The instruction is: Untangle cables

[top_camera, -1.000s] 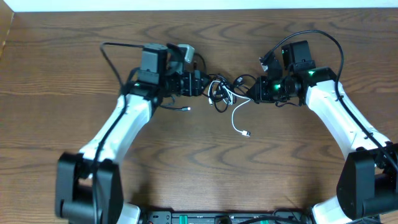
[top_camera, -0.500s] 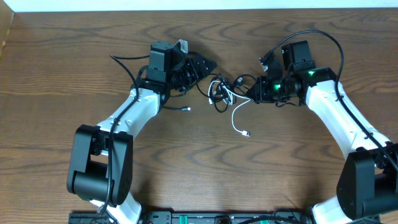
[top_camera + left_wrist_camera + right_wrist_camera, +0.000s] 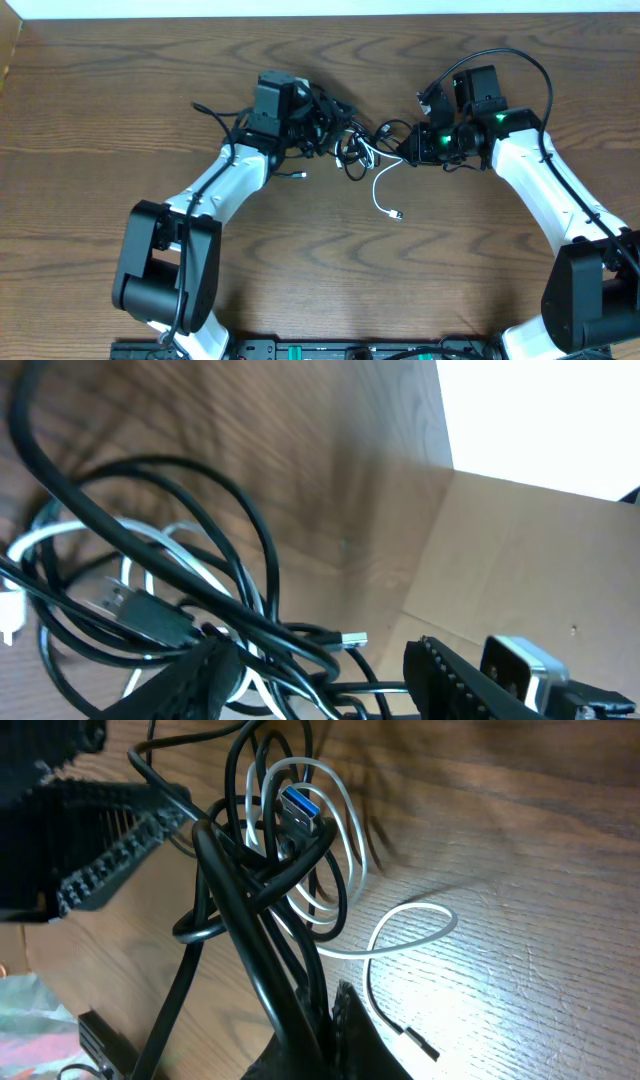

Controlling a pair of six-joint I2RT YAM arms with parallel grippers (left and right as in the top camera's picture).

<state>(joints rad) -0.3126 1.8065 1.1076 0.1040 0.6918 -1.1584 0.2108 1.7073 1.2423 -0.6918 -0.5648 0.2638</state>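
Change: left gripper was brought into the cables, upper centre; jaws narrowed, not closed.
Right gripper: clamped on the cables.
Meaning: separation may be started.

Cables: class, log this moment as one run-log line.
left gripper: open around tangle | right gripper: shut on black cables | white cable: plug end free

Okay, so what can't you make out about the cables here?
Overhead: the cables form a knot too small to count strands.
Left wrist: where the black strands end, cut off by left and bottom edges.
Right wrist: which strands the right end effector pinches, hidden behind its own dark fingers.
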